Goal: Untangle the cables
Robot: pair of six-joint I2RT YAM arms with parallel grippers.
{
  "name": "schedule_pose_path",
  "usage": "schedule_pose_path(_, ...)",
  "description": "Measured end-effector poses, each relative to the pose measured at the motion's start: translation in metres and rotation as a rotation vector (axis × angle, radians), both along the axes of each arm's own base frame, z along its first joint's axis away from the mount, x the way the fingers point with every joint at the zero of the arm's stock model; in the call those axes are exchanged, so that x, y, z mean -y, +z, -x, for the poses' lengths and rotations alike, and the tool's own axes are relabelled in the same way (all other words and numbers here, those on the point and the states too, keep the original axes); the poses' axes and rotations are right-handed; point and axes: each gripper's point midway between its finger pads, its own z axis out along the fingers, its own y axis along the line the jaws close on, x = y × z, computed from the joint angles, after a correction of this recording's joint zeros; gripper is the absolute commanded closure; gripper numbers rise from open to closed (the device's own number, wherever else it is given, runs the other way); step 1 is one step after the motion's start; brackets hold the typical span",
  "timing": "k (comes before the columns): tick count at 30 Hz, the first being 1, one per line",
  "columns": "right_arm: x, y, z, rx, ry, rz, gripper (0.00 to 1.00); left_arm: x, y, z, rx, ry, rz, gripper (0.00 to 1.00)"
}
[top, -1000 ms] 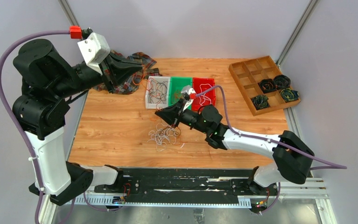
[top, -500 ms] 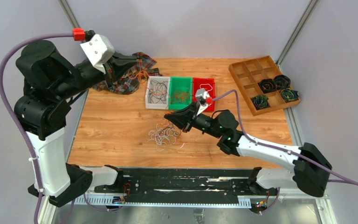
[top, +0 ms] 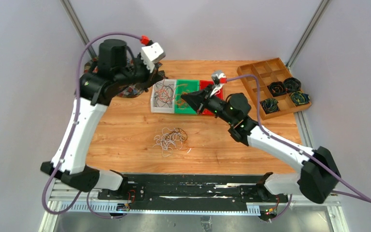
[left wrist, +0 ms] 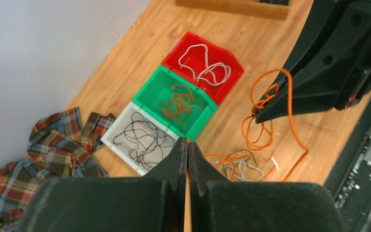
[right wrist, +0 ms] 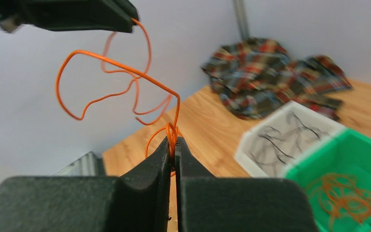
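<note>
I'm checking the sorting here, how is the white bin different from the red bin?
The white bin holds many black cables; the red bin holds a few white cables. The white bin sits at the row's end nearest the plaid cloth, the red bin at the end nearer the wooden tray. Both are open-topped and flank the green bin.

I see a matt wood-grain surface (top: 121, 130), glossy plastic bins (left wrist: 159, 94), soft plaid cloth (left wrist: 58, 140), a wooden tray (top: 251, 77) and smooth-sheathed cables (top: 171, 139).
</note>
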Motion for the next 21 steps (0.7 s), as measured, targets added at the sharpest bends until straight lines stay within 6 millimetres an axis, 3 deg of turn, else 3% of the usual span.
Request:
schedule_pose_path(4, -0.001, -0.048, -0.058, -0.08, -0.152, 0.142, 0.92, 0.011, -0.032, -0.051, -0.036, 0.055, -0.054, 1.0)
schedule_pose_path(6, -0.003, -0.074, -0.083, -0.114, -0.206, 0.214, 0.77, 0.016, -0.048, -0.078, -0.053, 0.087, -0.076, 1.0)
schedule_pose_path(9, -0.002, -0.113, -0.123, -0.161, -0.287, 0.318, 0.4, 0.027, -0.077, -0.12, -0.081, 0.131, -0.101, 1.0)
schedule_pose_path(12, 0.008, -0.15, -0.154, -0.226, -0.357, 0.405, 0.33, 0.035, -0.103, -0.152, -0.106, 0.171, -0.113, 1.0)
schedule_pose_path(16, 0.025, -0.176, -0.166, -0.283, -0.411, 0.472, 0.32, 0.043, -0.123, -0.184, -0.11, 0.216, -0.109, 1.0)
schedule_pose_path(21, 0.045, -0.177, -0.159, -0.29, -0.451, 0.486, 0.35, 0.051, -0.127, -0.209, -0.084, 0.245, -0.074, 1.0)
